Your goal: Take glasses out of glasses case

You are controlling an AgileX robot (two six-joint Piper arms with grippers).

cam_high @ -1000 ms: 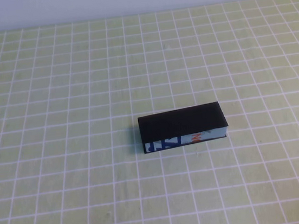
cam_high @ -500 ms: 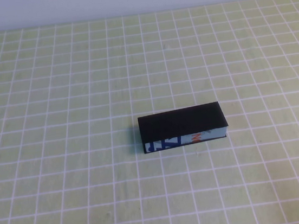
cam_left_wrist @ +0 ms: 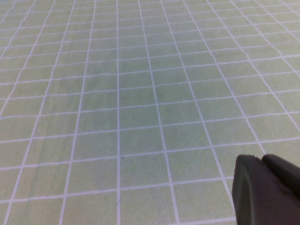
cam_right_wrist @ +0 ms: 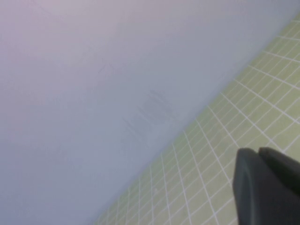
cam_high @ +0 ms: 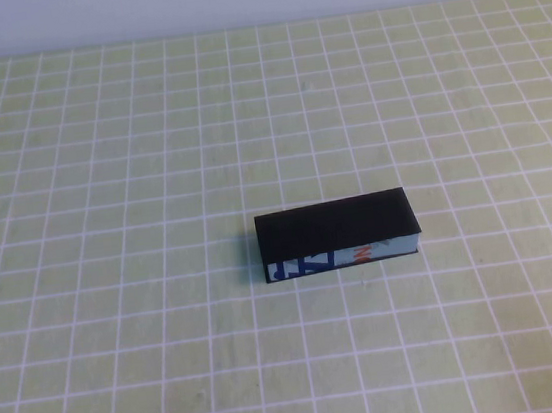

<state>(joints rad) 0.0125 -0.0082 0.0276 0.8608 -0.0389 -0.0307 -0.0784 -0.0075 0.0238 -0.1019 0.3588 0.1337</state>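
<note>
My left gripper (cam_left_wrist: 267,190) and my right gripper (cam_right_wrist: 267,185) both show black. The black rectangular glasses case (cam_high: 338,233) has a white side panel with blue and orange print. The cloth-covered surface (cam_high: 115,287) is pale yellow-green, gridded with white lines. The wall (cam_right_wrist: 93,70) is plain pale lavender-grey.

Seen from a raised point on the robot's side, angled down over the green gridded cloth (cam_high: 115,287), with the glasses case (cam_high: 338,234) near centre. Looking low across the same cloth (cam_left_wrist: 140,117) from the left wrist. From the right wrist, tilted toward the pale wall (cam_right_wrist: 93,84), catching a strip of cloth.
</note>
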